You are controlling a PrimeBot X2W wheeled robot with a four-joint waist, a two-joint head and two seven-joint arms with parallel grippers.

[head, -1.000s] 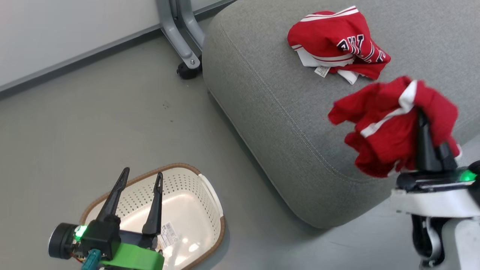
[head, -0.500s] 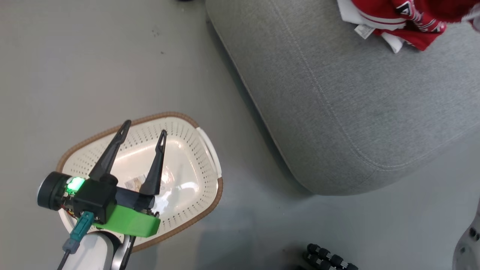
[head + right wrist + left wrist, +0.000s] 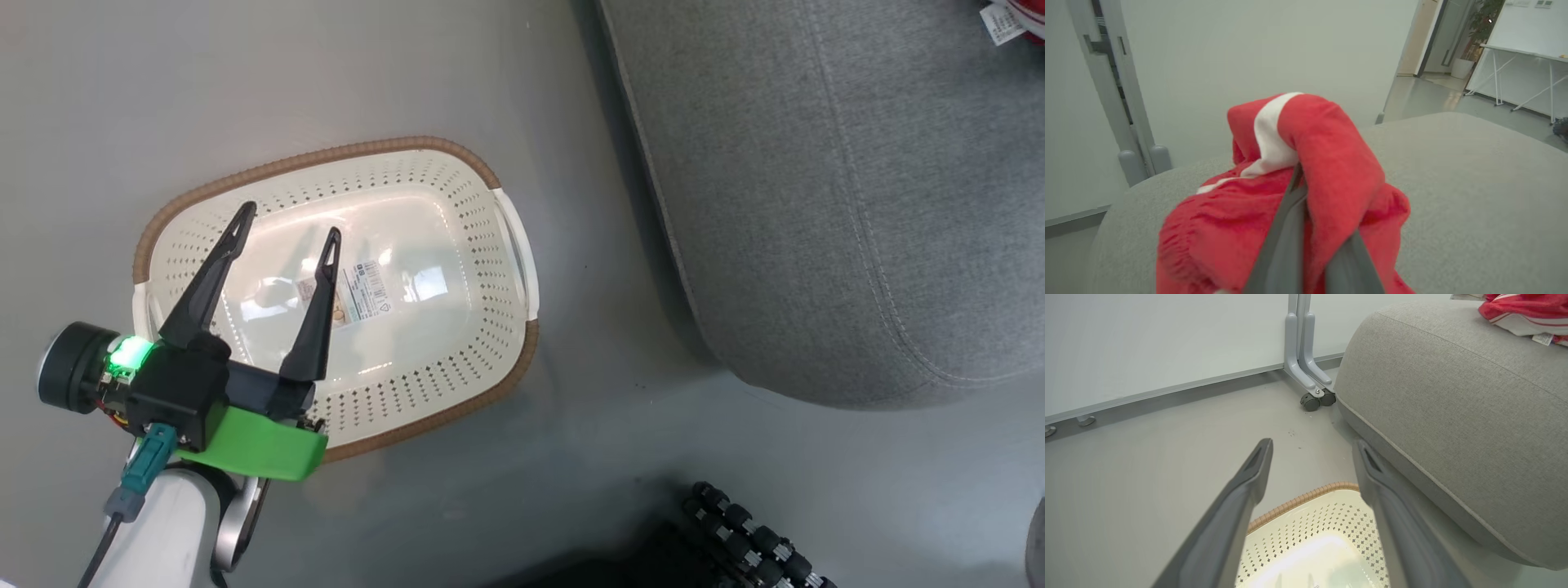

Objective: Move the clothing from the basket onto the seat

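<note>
Head camera now tilted down onto basket [image 3: 343, 153], over which left gripper [image 3: 289, 220] fingers stand spread and empty; right gripper [image 3: 1300, 179] fingers pinched on red garment [image 3: 1331, 163] over seat [image 3: 1474, 183], second garment [image 3: 1515, 310] lying on it.

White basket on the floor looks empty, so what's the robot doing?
Its right claw is shut on a soft red garment with a white stripe, above the big light grey fabric seat. Another red garment with a white tag lies on that seat. The cream-white perforated plastic basket has no clothes in it, and the open left claw hovers over it.
</note>
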